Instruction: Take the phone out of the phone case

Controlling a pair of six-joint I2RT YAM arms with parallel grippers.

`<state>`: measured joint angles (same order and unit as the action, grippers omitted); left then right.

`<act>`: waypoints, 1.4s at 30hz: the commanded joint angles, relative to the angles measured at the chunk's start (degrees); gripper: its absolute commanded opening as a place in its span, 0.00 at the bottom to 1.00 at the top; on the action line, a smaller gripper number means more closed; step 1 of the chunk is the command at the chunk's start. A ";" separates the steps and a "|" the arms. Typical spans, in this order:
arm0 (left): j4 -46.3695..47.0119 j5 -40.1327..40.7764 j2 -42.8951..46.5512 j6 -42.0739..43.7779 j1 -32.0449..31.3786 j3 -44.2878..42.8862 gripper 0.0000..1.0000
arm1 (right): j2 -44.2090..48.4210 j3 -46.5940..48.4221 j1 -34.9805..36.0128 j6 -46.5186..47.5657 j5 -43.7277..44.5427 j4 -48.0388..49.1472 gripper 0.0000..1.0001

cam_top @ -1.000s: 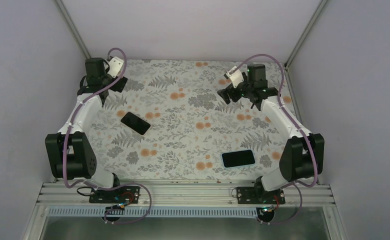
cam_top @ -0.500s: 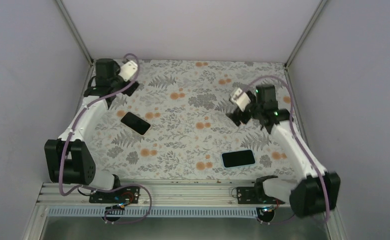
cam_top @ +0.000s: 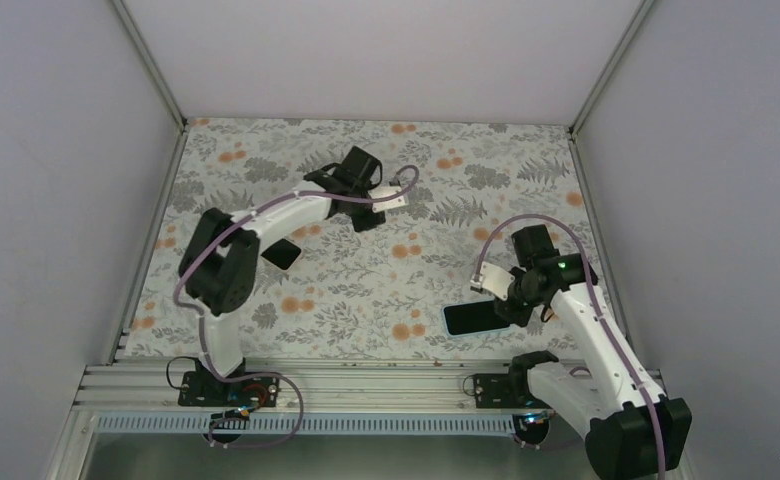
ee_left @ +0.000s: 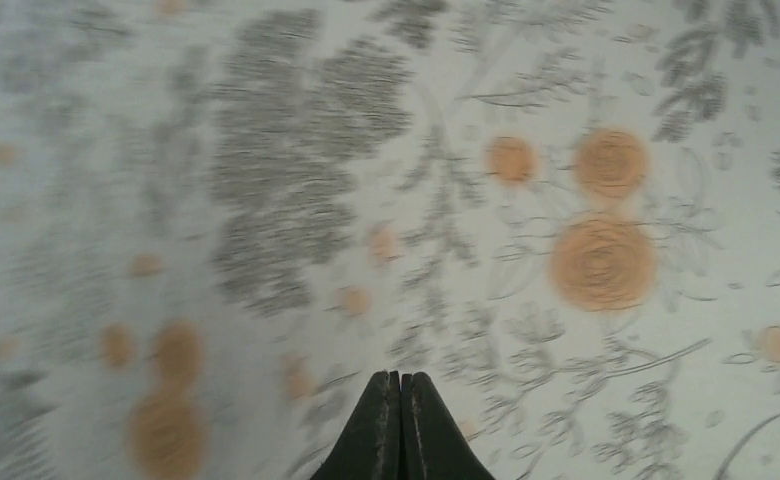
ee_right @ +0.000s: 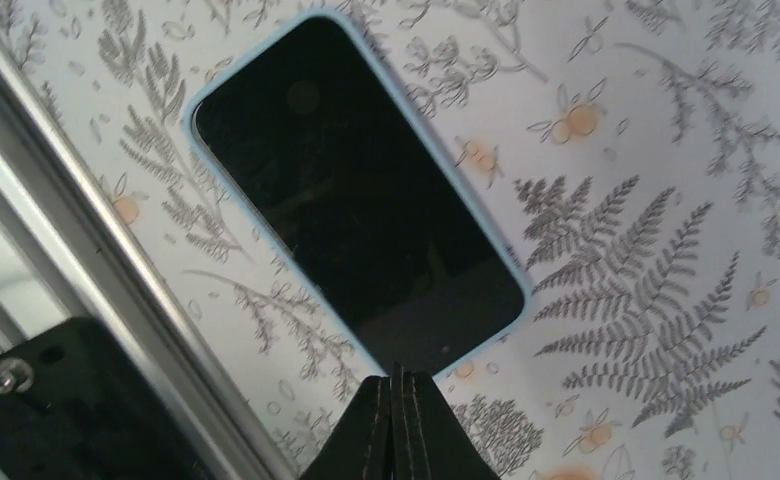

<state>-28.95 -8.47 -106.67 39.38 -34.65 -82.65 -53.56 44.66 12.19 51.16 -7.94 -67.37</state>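
Lying flat at the near right of the table, the phone is seen with its dark screen up. It is seated in a light-blue case whose rim runs all around it. The right gripper is placed at the right end of the phone. Its fingers are pressed together and nothing is held between them; whether the phone is touched cannot be told. The left gripper is likewise fully closed and empty, over bare cloth at the far middle, well apart from the phone. A second dark phone is partly hidden under the left arm.

The phone is judged stiff, rather light and slippery on its glass, so the screen should not be squeezed. The case is probably soft and bendable. It is advised that one corner of the rim is peeled back while the phone is held by its long edges, since the glass could be cracked by a drop.
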 commanded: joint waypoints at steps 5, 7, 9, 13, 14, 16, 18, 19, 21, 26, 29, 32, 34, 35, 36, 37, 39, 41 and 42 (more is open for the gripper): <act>-9.34 -13.66 -7.11 -4.82 -3.44 -9.63 0.02 | -4.11 -0.87 -0.55 5.27 4.40 -6.31 0.03; -10.21 -15.72 -9.21 -5.85 -4.91 -11.26 0.02 | -7.06 -1.10 -0.56 7.30 4.60 -6.44 0.04; -10.88 -17.27 -11.45 -6.80 -6.61 -12.79 0.02 | -9.94 -1.61 -0.54 10.39 5.40 -6.38 0.04; -13.38 -17.68 -17.11 -7.35 -10.88 -16.77 0.02 | -17.03 -3.40 -0.40 13.97 9.69 -6.37 0.04; -13.93 -17.89 -18.53 -7.76 -11.70 -18.48 0.02 | -18.13 -3.52 -0.34 14.34 11.26 -6.37 0.04; -14.06 -18.23 -20.69 -8.80 -12.94 -20.32 0.02 | -19.26 -3.53 -0.26 15.35 12.02 -6.37 0.04; -13.28 -17.89 -22.14 -9.69 -13.97 -21.07 0.02 | -19.30 -3.97 0.09 16.26 11.21 -6.37 0.04; -12.12 -17.78 -22.30 -10.32 -14.30 -20.70 0.02 | -19.44 -4.62 0.35 16.26 10.84 -6.18 0.04; -10.02 -17.83 -22.60 -11.74 -15.03 -19.71 0.02 | -19.60 -6.30 0.52 15.70 11.31 -3.55 0.04; -8.14 -18.64 -24.62 -15.37 -16.03 -19.29 0.02 | -17.38 -9.09 0.59 16.48 7.93 3.86 0.04; -8.97 -21.35 -25.87 -16.12 -16.23 -20.47 0.02 | -16.09 -11.67 0.59 16.33 6.97 8.72 0.04; -10.38 -22.93 -26.94 -15.55 -17.02 -21.77 0.02 | -14.28 -14.06 0.57 16.46 7.21 14.38 0.04; -11.03 -23.44 -27.50 -15.18 -17.61 -22.20 0.02 | -14.35 -14.52 0.56 16.23 6.74 15.35 0.04; -11.79 -23.85 -27.94 -14.92 -17.91 -22.34 0.02 | -14.70 -14.85 0.56 15.86 6.93 16.39 0.04; -12.36 -24.22 -28.30 -14.60 -18.21 -22.37 0.02 | -15.24 -15.03 0.54 15.42 7.15 17.22 0.04; -13.03 -24.46 -28.72 -14.33 -18.44 -22.46 0.02 | -15.59 -15.31 0.44 15.12 7.42 18.29 0.04; -13.59 -25.00 -29.11 -14.17 -18.90 -21.72 0.02 | -15.02 -15.88 0.28 14.32 8.00 21.86 0.04; -12.74 -25.02 -28.35 -14.29 -19.19 -19.52 0.02 | -13.47 -16.20 -0.24 14.39 7.02 24.81 0.04; -12.27 -24.75 -27.75 -14.21 -19.24 -18.29 0.02 | -12.72 -16.45 -0.50 13.84 6.91 26.86 0.04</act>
<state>-39.92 -32.23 -134.41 24.82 -53.04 -103.63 -68.03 30.02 12.29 66.08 0.43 -54.30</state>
